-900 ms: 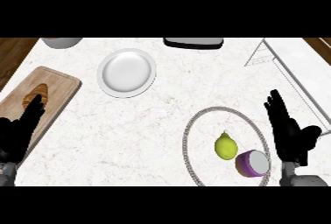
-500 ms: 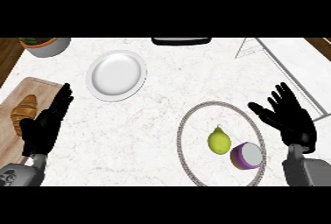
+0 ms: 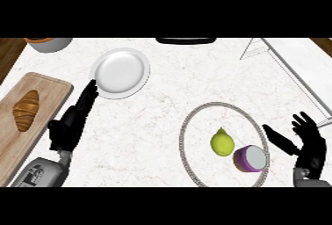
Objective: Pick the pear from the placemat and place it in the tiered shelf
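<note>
Pear (image 3: 222,142), in the head view, sits on the round placemat (image 3: 209,115), just beside a purple round object (image 3: 250,158). The right hand (image 3: 312,144) hovers at the mat's right edge, fingers spread, holding nothing. The left hand (image 3: 69,126) has straight, released fingers, tips near the white plate (image 3: 120,72).

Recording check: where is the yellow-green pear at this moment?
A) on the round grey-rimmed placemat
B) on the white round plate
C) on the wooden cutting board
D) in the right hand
A: the yellow-green pear lies inside the round grey-rimmed placemat, beside a purple round object, with the open right hand apart from it.
</note>
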